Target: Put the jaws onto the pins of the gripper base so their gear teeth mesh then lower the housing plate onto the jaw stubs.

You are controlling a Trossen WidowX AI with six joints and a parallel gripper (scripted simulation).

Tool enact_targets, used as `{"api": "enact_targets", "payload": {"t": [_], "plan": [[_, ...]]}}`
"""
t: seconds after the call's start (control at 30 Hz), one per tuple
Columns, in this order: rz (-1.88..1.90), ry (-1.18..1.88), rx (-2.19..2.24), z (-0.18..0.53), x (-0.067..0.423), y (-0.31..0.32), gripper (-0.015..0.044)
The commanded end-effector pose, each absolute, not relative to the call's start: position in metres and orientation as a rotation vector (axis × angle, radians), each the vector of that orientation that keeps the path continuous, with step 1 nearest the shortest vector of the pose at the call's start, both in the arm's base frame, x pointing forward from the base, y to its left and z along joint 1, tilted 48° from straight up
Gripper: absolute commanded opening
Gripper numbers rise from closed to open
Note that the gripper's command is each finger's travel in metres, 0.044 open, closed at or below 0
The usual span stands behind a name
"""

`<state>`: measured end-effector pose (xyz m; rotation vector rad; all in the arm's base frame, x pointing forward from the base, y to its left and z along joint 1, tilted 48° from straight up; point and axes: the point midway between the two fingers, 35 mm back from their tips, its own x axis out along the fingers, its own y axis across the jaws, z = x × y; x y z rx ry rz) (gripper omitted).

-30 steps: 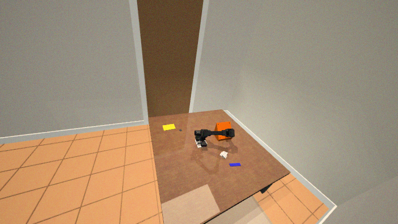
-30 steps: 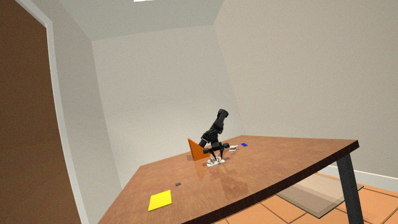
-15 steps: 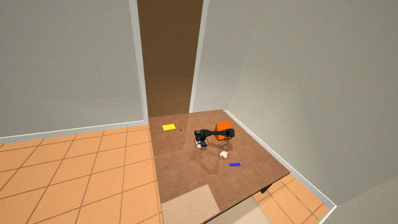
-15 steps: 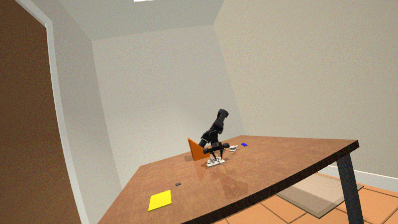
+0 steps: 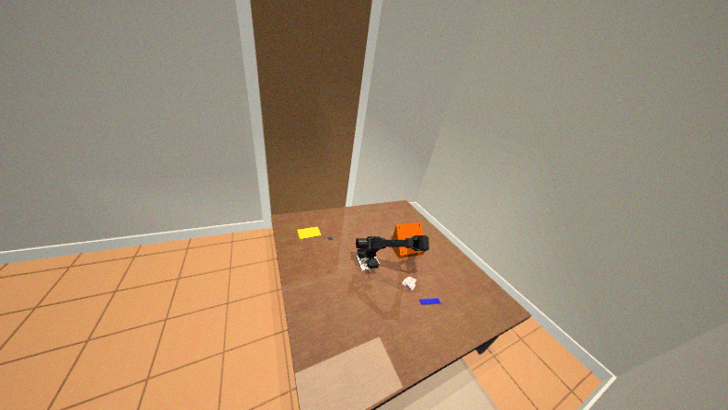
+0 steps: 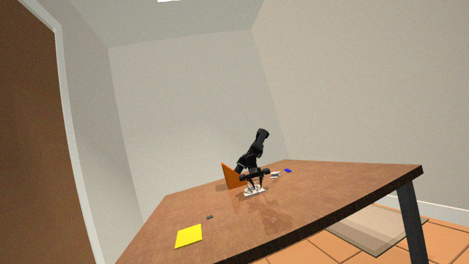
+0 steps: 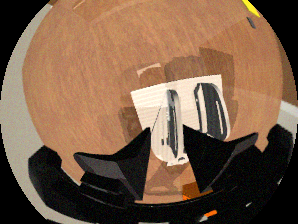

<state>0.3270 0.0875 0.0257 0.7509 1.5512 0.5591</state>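
Observation:
The white gripper base (image 5: 363, 266) (image 6: 252, 193) (image 7: 142, 100) lies flat on the table. In the wrist view one jaw (image 7: 172, 117) stands over the base between my fingertips, and the other jaw (image 7: 213, 111) lies over the base's right part. Pins and gear teeth cannot be made out. My gripper (image 6: 257, 188) (image 7: 164, 129) points down at the base and is shut on the first jaw. The white housing plate (image 5: 409, 283) (image 6: 275, 174) appears to lie apart on the table, between the base and a blue piece.
An orange sloped block (image 5: 407, 232) (image 6: 231, 179) stands beside the arm. A blue piece (image 5: 429, 301) (image 6: 288, 170) lies beyond the housing plate. A yellow square (image 5: 308, 233) (image 6: 189, 235) and a small dark piece (image 5: 330, 238) (image 6: 209, 216) lie on the other side of the base.

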Motion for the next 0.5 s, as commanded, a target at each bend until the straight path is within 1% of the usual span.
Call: {"api": "enact_targets", "payload": {"t": [0.0,0.47], "plan": [[0.564,1.545,0.750,0.0284,0.3280,0.0854,0.0134],[0.564,1.545,0.750,0.0250,0.3283,0.0876,0.0134]]}}
